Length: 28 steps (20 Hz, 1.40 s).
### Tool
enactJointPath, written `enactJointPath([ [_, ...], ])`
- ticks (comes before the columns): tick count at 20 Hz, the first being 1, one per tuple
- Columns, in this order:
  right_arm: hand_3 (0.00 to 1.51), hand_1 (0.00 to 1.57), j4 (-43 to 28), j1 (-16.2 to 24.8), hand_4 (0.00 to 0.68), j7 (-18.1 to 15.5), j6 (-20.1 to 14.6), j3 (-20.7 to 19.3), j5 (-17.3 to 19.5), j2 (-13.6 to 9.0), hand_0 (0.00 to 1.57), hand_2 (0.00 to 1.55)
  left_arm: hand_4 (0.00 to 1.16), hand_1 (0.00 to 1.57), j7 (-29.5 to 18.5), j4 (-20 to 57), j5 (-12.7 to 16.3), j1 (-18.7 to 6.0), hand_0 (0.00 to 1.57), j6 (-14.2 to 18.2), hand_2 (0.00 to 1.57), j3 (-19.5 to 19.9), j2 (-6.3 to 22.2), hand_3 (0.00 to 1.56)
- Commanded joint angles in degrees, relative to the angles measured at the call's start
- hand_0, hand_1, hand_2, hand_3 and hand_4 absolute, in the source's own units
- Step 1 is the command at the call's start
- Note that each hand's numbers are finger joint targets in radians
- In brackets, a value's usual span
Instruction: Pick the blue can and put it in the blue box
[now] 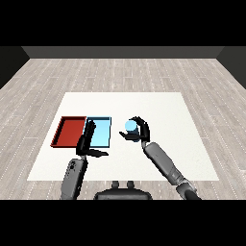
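Blue can (130, 126) was held, right hand (140, 130) curled round it, just right of the blue tray (102, 135); placement remained. Left hand (87, 141) hung with fingers relaxed.

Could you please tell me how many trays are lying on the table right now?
2. The red tray lies at the left; the light blue tray lies beside it on its right, partly hidden by the left hand.
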Motion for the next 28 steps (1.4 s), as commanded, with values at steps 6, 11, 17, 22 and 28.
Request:
enactJointPath([
  [6, 1.40, 1.42, -9.0, 6.6, 0.616, 3.5, 6.4, -4.8, 6.1, -3.5, 1.42, 1.44, 0.00, 0.00, -4.2, 7.2, 0.6, -1.7, 0.00, -1.0, 0.00, -1.1, 0.0, 0.00],
  [11, 1.40, 1.44, -7.0, 0.7, 0.615, 7.7, 7.4, -7.7, 9.8, -2.2, 1.44, 1.45, 0.00, 0.00, 2.8, 5.4, 1.9, -3.2, 0.00, 3.8, 0.00, -7.2, -0.7, 0.00],
  [17, 1.40, 1.46, -4.4, 0.5, 0.609, 5.3, 11.4, -9.0, 11.7, 1.9, 1.46, 1.46, 0.00, 0.00, -0.8, 10.3, 5.0, -3.6, 0.00, 9.0, 0.00, -14.6, -0.7, 0.00],
  [22, 1.40, 1.49, -13.6, 1.4, 0.615, 14.8, 10.2, -6.3, 16.5, 2.4, 1.49, 1.47, 0.00, 0.00, 1.1, 16.1, 8.8, -11.8, 0.00, 16.9, 0.00, -19.1, -0.7, 0.00],
  [28, 1.40, 1.49, -14.9, 9.9, 0.610, 7.0, 14.0, -7.1, 19.4, 5.1, 1.49, 1.47, 0.00, 0.00, 0.7, 17.2, 11.0, -12.5, 0.00, 13.6, 0.00, -16.9, -0.7, 0.00],
])
